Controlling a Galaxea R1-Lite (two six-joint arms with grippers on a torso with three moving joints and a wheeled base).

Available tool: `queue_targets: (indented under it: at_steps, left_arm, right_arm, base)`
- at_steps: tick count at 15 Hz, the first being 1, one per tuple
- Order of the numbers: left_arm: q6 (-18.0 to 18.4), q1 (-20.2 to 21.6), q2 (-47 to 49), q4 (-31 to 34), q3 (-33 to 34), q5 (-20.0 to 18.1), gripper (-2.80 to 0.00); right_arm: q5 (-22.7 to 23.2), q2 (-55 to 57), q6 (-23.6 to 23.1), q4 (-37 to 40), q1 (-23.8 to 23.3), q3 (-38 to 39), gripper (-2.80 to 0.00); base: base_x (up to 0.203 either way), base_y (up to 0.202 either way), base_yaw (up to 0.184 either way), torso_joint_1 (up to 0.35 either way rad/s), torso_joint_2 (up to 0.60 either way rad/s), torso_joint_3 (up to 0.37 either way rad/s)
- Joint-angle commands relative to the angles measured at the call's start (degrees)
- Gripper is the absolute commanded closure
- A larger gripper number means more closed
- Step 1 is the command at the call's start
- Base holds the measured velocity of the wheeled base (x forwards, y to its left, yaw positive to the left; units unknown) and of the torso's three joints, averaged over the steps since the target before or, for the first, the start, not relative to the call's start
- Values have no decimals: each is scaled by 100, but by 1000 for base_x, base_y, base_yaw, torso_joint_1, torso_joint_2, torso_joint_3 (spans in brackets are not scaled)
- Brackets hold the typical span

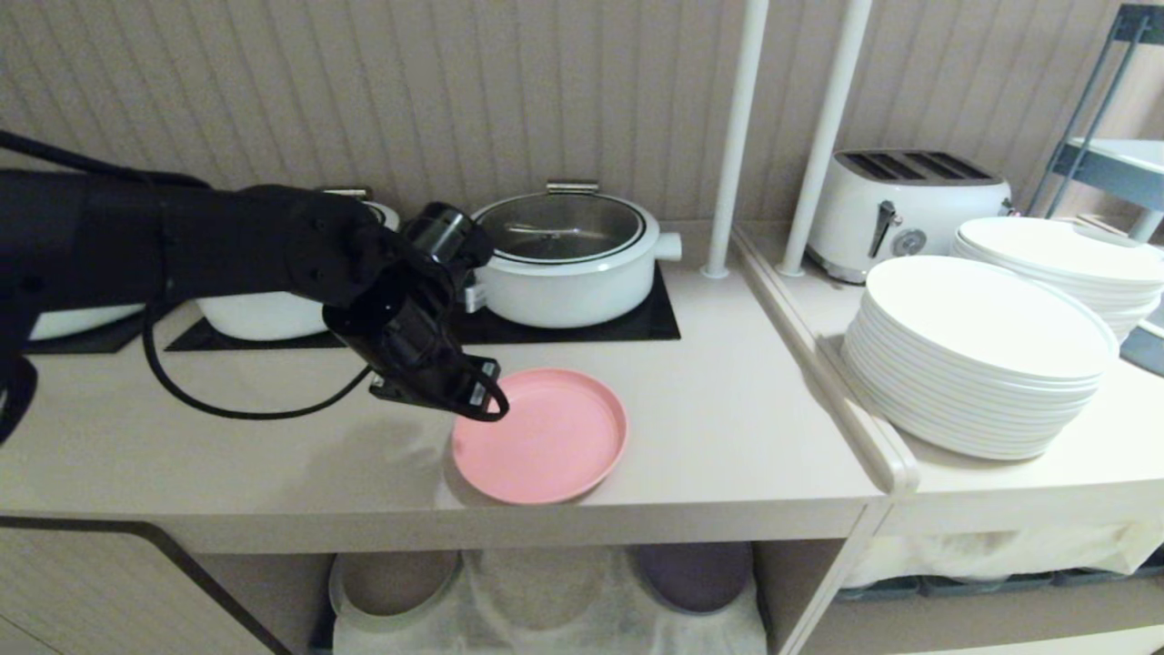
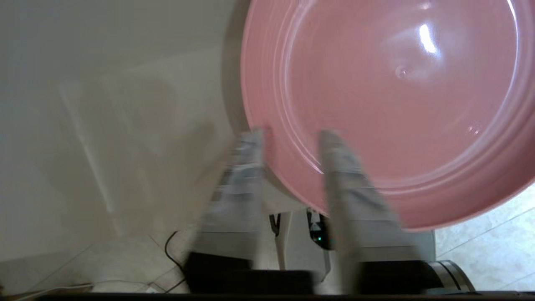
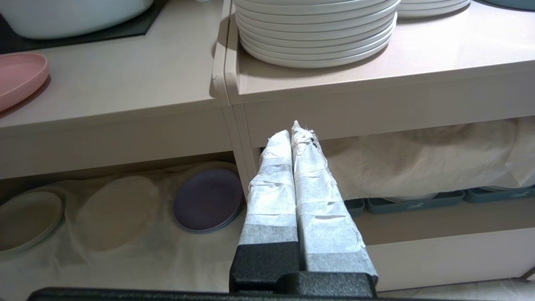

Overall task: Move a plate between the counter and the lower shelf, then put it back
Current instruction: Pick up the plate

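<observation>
The pink plate (image 1: pixel 541 435) lies flat on the counter (image 1: pixel 727 428), close to its front edge. My left gripper (image 1: pixel 482 400) hangs over the plate's left rim. In the left wrist view the left gripper (image 2: pixel 292 133) is open: one finger (image 2: pixel 340 175) lies over the plate (image 2: pixel 397 83), the other finger (image 2: pixel 246 167) is outside the rim, and the rim runs loosely between them. The lower shelf (image 1: pixel 546 600) below has a white cloth on it. My right gripper (image 3: pixel 294 129) is shut and empty, parked low in front of the cabinet, outside the head view.
Two white pots (image 1: pixel 568 259) stand on black hob panels behind the plate. White poles (image 1: pixel 732 136), a toaster (image 1: pixel 900 205) and stacks of white plates (image 1: pixel 982 355) are on the right. A purple plate (image 1: pixel 691 573) and a beige plate (image 1: pixel 391 582) lie on the lower shelf.
</observation>
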Motion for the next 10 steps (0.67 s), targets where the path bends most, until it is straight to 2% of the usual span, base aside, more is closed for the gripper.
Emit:
queue_targets:
  at_steps: [1, 8, 10]
  left_arm:
    - [-5, 1, 48, 34, -53, 12, -280]
    - [56, 128, 345, 52, -272, 108, -280]
    - [63, 124, 498, 39, -278, 287, -280]
  right_arm:
    - [-2, 0, 3, -5, 2, 0, 0]
    - [-2, 0, 3, -5, 2, 0, 0]
    - [-2, 0, 3, -5, 2, 0, 0]
  base:
    - [0, 0, 0, 0, 0, 0]
    - [0, 0, 0, 0, 0, 0]
    - [0, 0, 0, 0, 0, 0]
